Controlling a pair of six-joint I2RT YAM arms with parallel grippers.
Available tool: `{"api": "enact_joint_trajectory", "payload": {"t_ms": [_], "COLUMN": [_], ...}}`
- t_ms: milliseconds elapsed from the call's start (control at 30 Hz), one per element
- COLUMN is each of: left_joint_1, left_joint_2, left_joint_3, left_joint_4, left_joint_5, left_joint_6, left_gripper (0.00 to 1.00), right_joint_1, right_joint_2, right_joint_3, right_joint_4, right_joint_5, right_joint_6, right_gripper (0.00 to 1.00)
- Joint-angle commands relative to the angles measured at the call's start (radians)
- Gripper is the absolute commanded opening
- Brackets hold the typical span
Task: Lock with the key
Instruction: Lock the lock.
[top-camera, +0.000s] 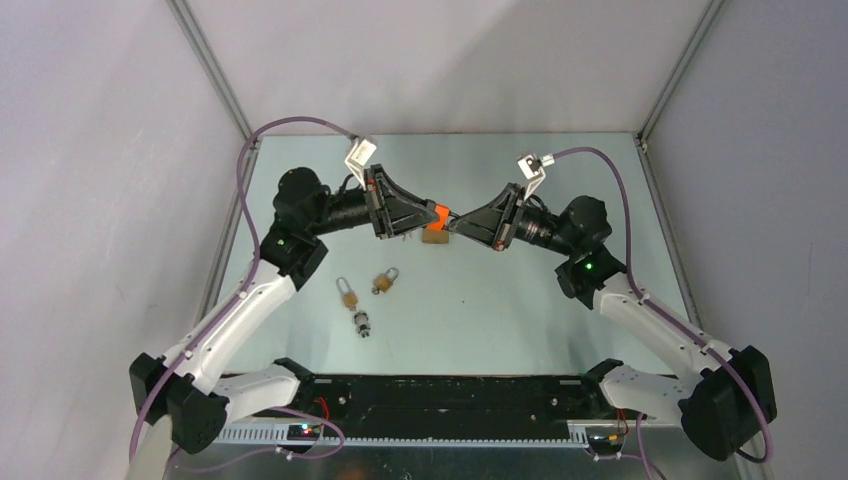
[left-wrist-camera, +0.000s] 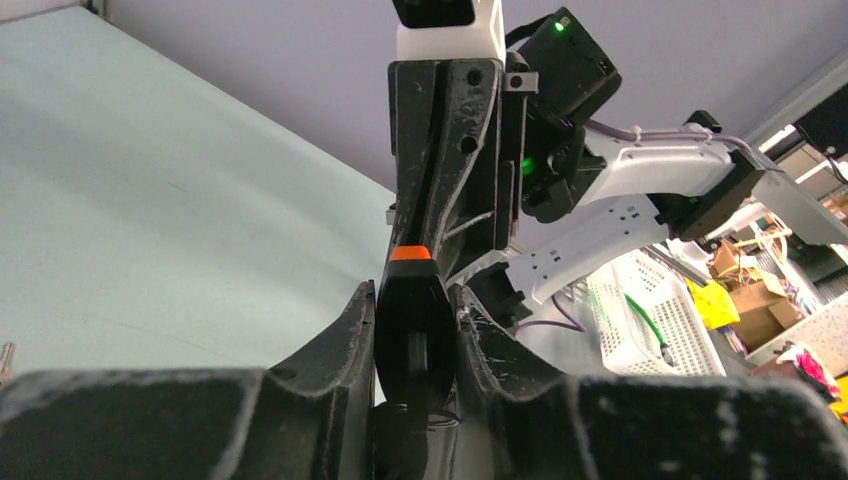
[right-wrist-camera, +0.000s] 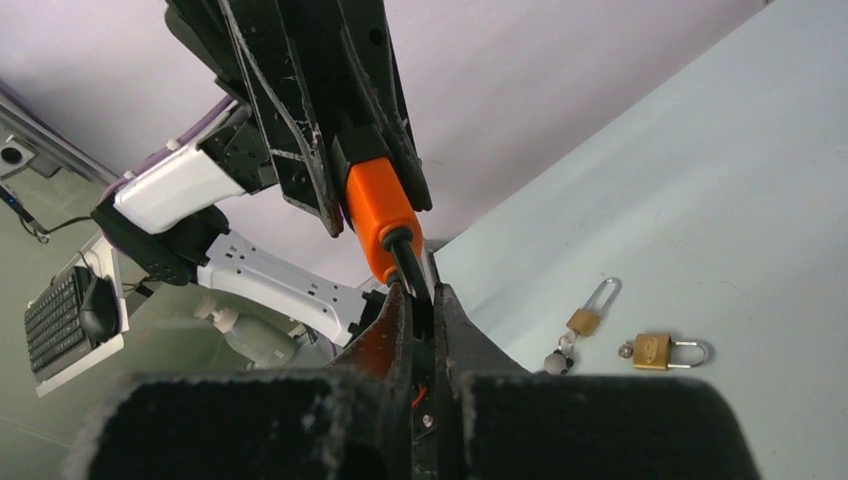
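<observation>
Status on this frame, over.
Left gripper and right gripper both shut on orange-and-black piece, one at each end. Brass padlock just below them, hold unclear. Two loose padlocks lie aside, nothing blocking.

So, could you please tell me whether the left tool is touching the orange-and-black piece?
Touching. The left wrist view shows the left tool clamped against both sides of the orange-and-black piece.

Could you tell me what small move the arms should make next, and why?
Probably a slight twist of the right end effector about the dark padlock shackle it pinches. The left end effector grips the orange-tipped piece that the shackle runs into, so turning seems due, though seating is hidden.
</observation>
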Motion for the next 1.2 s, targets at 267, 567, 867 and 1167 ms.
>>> {"api": "enact_joint_trajectory", "payload": {"t_ms": [267, 567, 867, 1167], "left_joint_1": [-0.133, -0.190, -0.244, -0.312], "left_joint_2": [0.074, 0.119, 0.117, 0.117], "left_joint_3": [-0.102, -0.145, -0.201, -0.280], "left_joint_4": [-0.027, -0.026, -0.002, 0.055], "left_joint_5": [-0.134, -0.210, -0.256, -0.260], "left_joint_6": [0.075, 0.071, 0.082, 0.084], "left_gripper": [0.00, 0.00, 0.00, 0.00], "right_joint_1": [0.125, 0.155, 0.156, 0.132], "right_joint_2": [0.035, 0.025, 0.007, 0.036], "right_joint_3": [0.095, 0.096, 0.097, 0.110], "right_joint_4": [0.149, 0.271, 0.324, 0.363], "right_joint_5": [0.062, 0.099, 0.131, 0.180], "right_joint_6": [-0.008, 0.021, 0.039, 0.086], "right_gripper": [0.00, 0.00, 0.00, 0.00]}}
